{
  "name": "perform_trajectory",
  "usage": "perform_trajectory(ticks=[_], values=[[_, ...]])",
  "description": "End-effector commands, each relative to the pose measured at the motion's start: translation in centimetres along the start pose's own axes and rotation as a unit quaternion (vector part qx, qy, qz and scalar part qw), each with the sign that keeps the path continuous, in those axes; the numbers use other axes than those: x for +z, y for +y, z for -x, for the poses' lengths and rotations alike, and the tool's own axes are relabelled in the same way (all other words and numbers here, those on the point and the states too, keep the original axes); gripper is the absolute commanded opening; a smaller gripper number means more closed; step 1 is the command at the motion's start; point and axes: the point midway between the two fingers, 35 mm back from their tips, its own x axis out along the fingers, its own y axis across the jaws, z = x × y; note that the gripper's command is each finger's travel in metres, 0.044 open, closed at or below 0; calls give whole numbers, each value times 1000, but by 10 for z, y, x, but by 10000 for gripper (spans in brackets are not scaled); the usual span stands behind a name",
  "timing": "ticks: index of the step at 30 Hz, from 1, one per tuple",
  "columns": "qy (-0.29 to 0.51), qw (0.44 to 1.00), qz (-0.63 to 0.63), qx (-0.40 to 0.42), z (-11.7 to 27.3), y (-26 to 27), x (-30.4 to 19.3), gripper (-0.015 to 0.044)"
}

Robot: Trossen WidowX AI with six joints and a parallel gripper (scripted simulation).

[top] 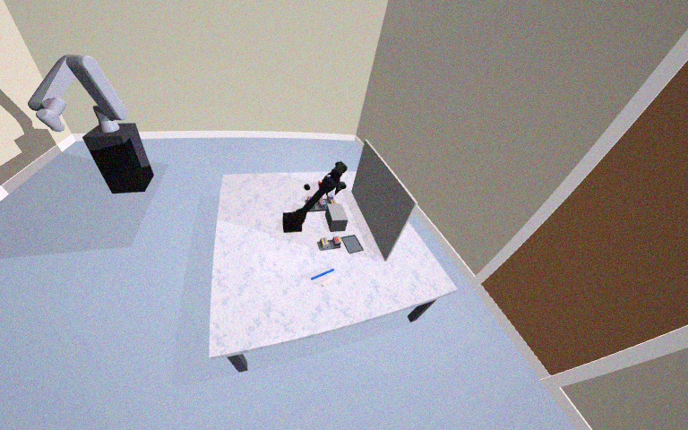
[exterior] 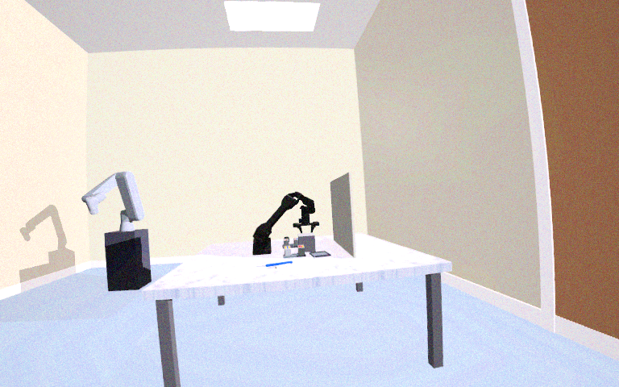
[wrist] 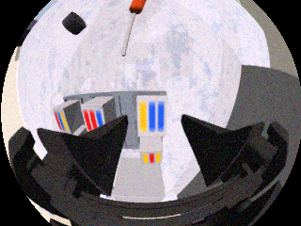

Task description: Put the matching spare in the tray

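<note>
The black pincer (top: 332,194) (exterior: 306,230) (wrist: 154,119) is open over halfway, holding nothing. Below it are several blocks (wrist: 151,116) with 3 stripes. The flat tray (top: 352,244) (exterior: 320,253) sits near, right of 2 small blocks. The orange handle (wrist: 137,6) is cut off. The matching spare is too hard to tell.

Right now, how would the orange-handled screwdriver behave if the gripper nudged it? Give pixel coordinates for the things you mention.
The screwdriver (wrist: 136,7) would probably stay stiff, since its shaft looks thin, straight and metallic. It may roll or swivel rather than slide squarely, as it lies loose on the table (top: 263,304) (exterior: 218,273) (wrist: 188,52). The thicker handle is likely its heavier end.
</note>
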Motion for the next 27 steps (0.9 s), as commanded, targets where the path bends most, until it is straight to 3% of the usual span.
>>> perform_trajectory(ticks=[1, 27], values=[[5, 1000, 2, 2, -11, 0, -3, 300], [6, 1000, 1, 2, -43, 3, -5, 300]])
